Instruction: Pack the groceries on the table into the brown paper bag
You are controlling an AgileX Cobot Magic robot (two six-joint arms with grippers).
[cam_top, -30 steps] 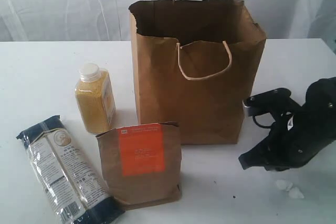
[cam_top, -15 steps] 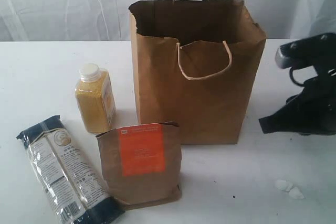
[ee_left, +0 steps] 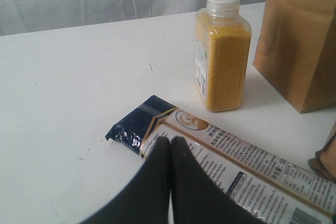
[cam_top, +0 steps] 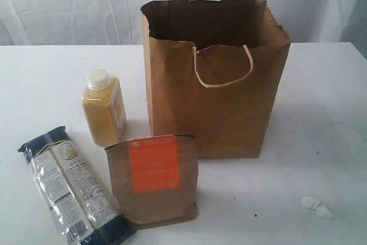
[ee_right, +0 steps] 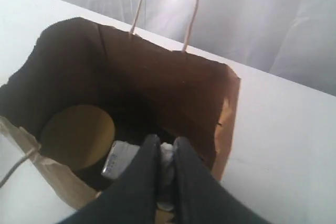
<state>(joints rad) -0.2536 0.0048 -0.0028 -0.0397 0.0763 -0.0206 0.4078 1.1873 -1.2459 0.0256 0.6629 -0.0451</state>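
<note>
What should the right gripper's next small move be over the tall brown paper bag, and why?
Probably lower a little and open. The right gripper hangs above the open tall brown paper bag, pinching what looks like a small white packet; a gold-lidded jar already lies inside.

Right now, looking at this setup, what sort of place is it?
Probably a staged test bench, not a shop or kitchen: a plain white table, a white curtain backdrop, and a few groceries set beside a brown paper bag.
</note>
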